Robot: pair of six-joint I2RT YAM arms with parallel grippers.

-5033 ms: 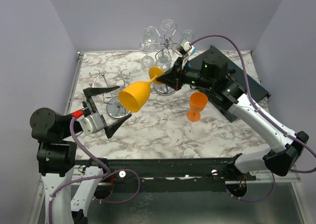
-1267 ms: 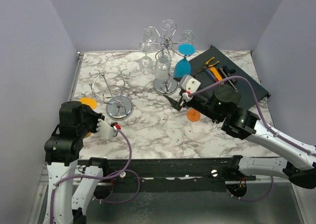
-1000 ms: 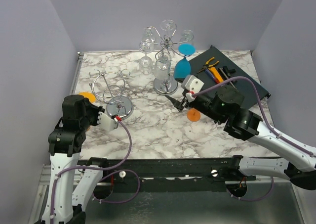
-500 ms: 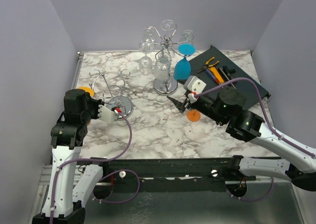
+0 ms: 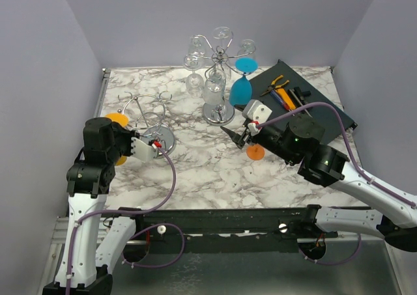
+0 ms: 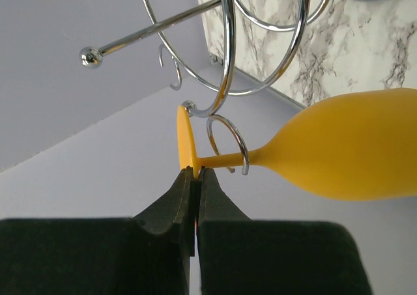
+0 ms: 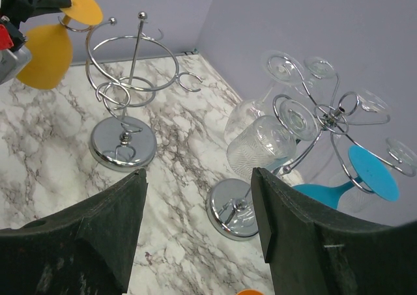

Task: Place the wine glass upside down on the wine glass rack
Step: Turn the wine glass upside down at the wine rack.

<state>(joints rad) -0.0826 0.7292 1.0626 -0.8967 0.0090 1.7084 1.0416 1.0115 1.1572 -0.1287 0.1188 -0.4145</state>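
Orange wine glass (image 6: 345, 155) hangs bowl-down near the left edge of the desk (image 5: 195, 171). Its stem is threaded through one hook of the chrome wine glass rack (image 5: 158, 140), with the flat foot (image 6: 186, 142) above the loop. The left tool (image 6: 195, 178) is pinched tight on the thin rim of that foot and holds nothing else. I cannot tell whether the foot already bears on the hook or sits just clear of it.

That is where I judge the risk to be. If the pinch lets go before the foot rests on the wire, the glass may drop and jolt. A sideways pull-away could drag the stem back out through the hook's open side. The load also hangs on the rack's outer arm, so a snag could tip the rack towards the desk edge.

Further in, near the middle of the desk, the right tool (image 7: 199, 174) hovers with its jaws wide, carrying nothing. An orange disc (image 5: 255, 152) lies just beside that arm.

Towards the far edge a second rack (image 5: 218, 112) carries clear glasses and a blue glass (image 5: 242, 86). A black tray (image 5: 326, 103) with pliers (image 5: 277, 83) fills the far right corner.

No brand, label or writing is legible anywhere.
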